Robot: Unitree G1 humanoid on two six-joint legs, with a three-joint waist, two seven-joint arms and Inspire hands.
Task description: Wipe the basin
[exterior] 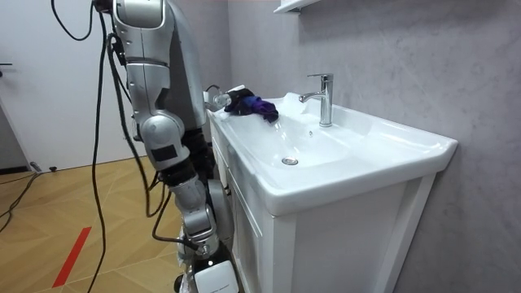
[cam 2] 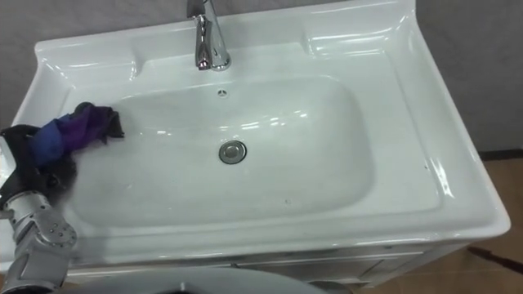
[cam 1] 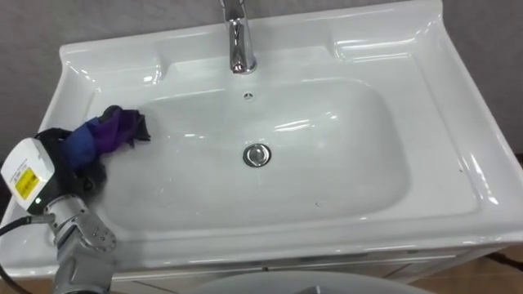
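Note:
A white basin has a chrome faucet at the back and a drain in the middle of its bowl. A blue and purple cloth lies bunched on the bowl's left slope, by the rim. My left hand is dark and sits under and around the cloth's near end, fingers curled into it. In the room view the cloth and left hand rest at the basin's end nearest my body. My right hand hangs low beside the cabinet.
The basin sits on a white cabinet against a grey wall. I stand at the cabinet's front, facing the basin. Wooden floor lies on the room view's left.

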